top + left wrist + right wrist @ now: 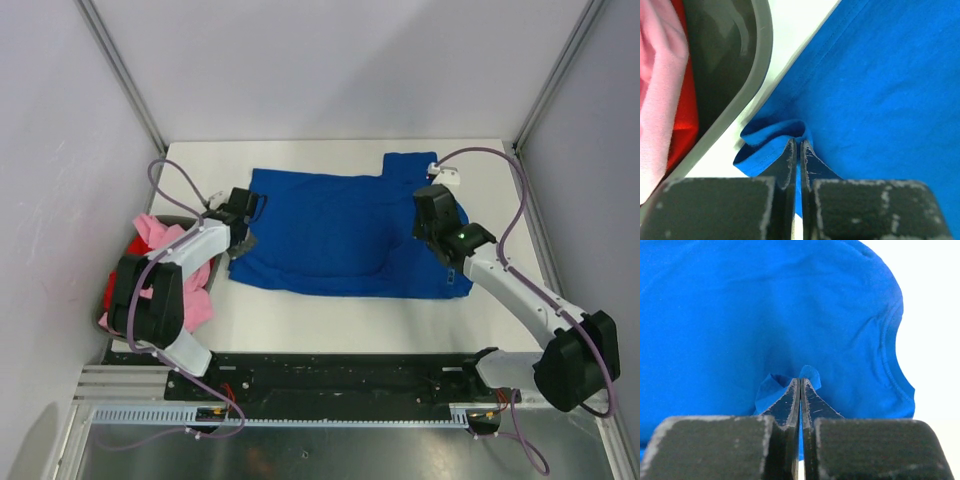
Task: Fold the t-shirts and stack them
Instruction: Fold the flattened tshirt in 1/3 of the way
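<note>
Grey bin rim (759, 70) beside blue t-shirt (880, 90)

Left arm (195, 245), right arm (520, 290) are showing white shells, black joints, purple cables (485, 150) looping off; green light (463, 237) is glowing; left gripper (795, 150), right gripper (800, 387) are showing scuffed black fingers (788, 162).

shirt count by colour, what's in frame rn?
blue t-shirt: 1
pink t-shirt: 1
red t-shirt: 1
Total: 3
Pink and red are bunched in the bin and partly hidden.
</note>
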Controlling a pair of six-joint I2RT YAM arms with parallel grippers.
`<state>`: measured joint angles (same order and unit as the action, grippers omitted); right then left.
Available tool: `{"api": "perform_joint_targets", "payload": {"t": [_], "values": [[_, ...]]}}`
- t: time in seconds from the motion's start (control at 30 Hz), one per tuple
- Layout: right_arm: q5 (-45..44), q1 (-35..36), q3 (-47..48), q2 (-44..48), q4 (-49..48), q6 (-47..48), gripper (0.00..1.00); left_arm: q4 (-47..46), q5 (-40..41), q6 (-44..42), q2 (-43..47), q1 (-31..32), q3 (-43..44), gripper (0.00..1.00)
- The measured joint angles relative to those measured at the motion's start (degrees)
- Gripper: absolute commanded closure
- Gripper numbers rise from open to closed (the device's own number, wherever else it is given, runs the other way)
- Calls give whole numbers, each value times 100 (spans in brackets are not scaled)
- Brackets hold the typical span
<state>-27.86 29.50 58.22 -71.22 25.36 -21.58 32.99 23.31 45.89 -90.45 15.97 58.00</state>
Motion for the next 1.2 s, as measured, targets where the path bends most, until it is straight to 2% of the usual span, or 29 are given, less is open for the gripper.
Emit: {"api": "perform_joint_targets", "payload": {"t": [0.27, 0.83, 1.2], "values": [[118, -625, 2, -144, -468, 260, 100, -42, 57, -55, -70, 0, 114, 100], [201, -1102, 0, -144, -549, 387, 100, -50, 179, -85, 15, -160, 199, 100], [348, -1445, -2, -219, -588, 326, 100, -59, 181, -116, -188, -256, 544, 100]]}}
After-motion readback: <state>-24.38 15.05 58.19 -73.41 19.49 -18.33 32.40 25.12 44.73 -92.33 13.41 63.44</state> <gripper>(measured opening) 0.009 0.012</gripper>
